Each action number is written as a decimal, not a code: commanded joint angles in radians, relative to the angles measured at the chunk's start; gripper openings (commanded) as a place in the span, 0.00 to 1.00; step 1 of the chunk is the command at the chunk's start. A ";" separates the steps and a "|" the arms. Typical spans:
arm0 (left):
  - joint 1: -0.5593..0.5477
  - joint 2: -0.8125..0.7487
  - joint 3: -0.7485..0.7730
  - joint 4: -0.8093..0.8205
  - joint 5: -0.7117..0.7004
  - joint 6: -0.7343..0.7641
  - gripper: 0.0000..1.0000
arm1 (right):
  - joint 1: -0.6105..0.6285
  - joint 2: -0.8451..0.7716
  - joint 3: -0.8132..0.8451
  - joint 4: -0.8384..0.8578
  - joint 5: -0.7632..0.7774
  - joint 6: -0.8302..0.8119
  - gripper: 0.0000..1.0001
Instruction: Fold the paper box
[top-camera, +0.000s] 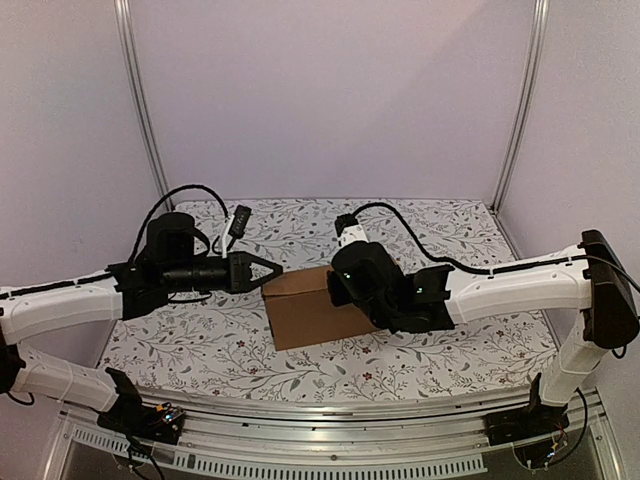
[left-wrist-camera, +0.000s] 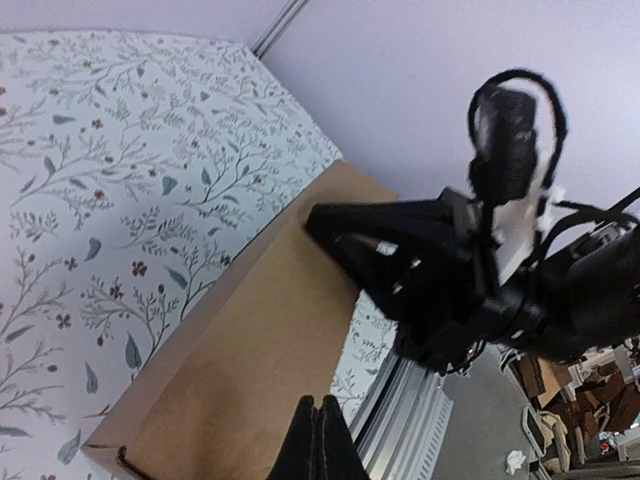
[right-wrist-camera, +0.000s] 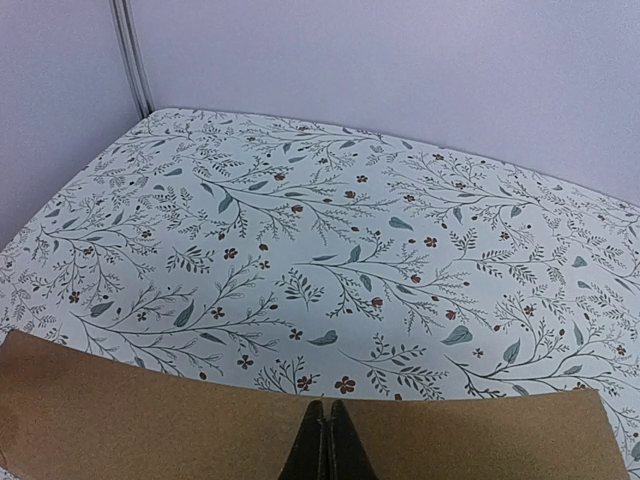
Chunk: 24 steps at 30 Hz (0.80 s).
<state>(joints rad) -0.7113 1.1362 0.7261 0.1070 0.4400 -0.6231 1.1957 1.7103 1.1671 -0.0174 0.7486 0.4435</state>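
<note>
The paper box (top-camera: 315, 315) sits closed as a shallow brown cardboard block in the middle of the desk (top-camera: 200, 340), which is covered in a floral print. The box's plain top face is turned up, and no flaps can be seen standing open in the overhead view.

The left pincer (top-camera: 272, 272) reaches in level from the box's left side. Its two fingers are pressed fully together into a point and hold nothing. The tip is at the box's far left corner. In the left wrist view the closed fingers (left-wrist-camera: 322, 440) lie over the cardboard top near one edge, but the pictures do not settle whether they touch it.

The right arm comes in from the box's right side, and its wrist hangs over the right half of the top face. The right pincer (right-wrist-camera: 326, 405) is also fully closed and empty. Its tip is at the box's far long edge, with bare desk beyond it. In the left wrist view the same dark tip (left-wrist-camera: 318, 222) meets the top face at that edge.

A black cable (top-camera: 420, 250) loops above the desk on the box's far side.
</note>
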 joint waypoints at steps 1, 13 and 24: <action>0.009 0.128 -0.222 0.194 0.041 -0.101 0.00 | 0.003 0.069 -0.054 -0.177 -0.103 0.004 0.00; 0.010 0.066 -0.246 0.098 0.041 -0.052 0.00 | 0.002 0.045 -0.020 -0.195 -0.136 -0.005 0.00; 0.010 0.072 -0.155 -0.068 -0.026 0.038 0.00 | -0.063 -0.202 0.028 -0.315 -0.155 -0.159 0.00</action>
<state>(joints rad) -0.7006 1.1778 0.5858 0.2325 0.4580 -0.6304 1.1706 1.6218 1.2011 -0.2100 0.6384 0.3576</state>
